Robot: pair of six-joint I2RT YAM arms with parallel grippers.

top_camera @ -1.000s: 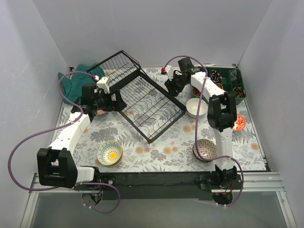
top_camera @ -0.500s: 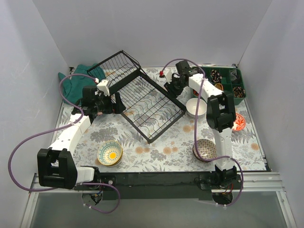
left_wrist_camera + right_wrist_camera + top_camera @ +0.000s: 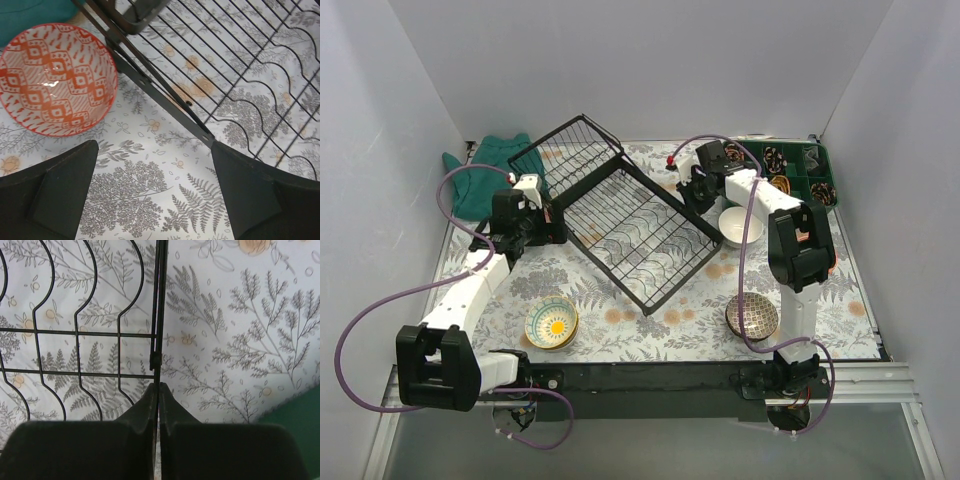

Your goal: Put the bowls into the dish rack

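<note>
Clenched with the right tool (image 3: 158,388) on a thin rim wire of the dish rack (image 3: 640,230), fingertips pressed together around the black bar. Left of that bar, wavy rack wires above the floral desk (image 3: 655,322); right of it, printed cloth and a corner of the green tray.

Released at the left tool (image 3: 153,150): fingers spread wide, grasping nothing, above the desk. Ahead and to the left of it, a red-orange patterned bowl (image 3: 55,82), upright on the desk, just beside the rack's dark frame bar and outside the rack. Ahead and to the right, the rack's wire floor.

Seen from above: rack lying askew between the two tools, hinged grid panel (image 3: 565,150) raised at the end nearest the left tool. Just to the right of the right tool and slightly nearer the arm bases, a white bowl (image 3: 740,225) on the desk, outside the rack. Well back from that tool, by its arm's base, a dark patterned bowl (image 3: 752,315). Well back from the left tool, a yellow-flowered bowl (image 3: 552,322). Right of the right tool, a green compartment tray (image 3: 802,180); beyond the left tool, a teal cloth (image 3: 485,172).
</note>
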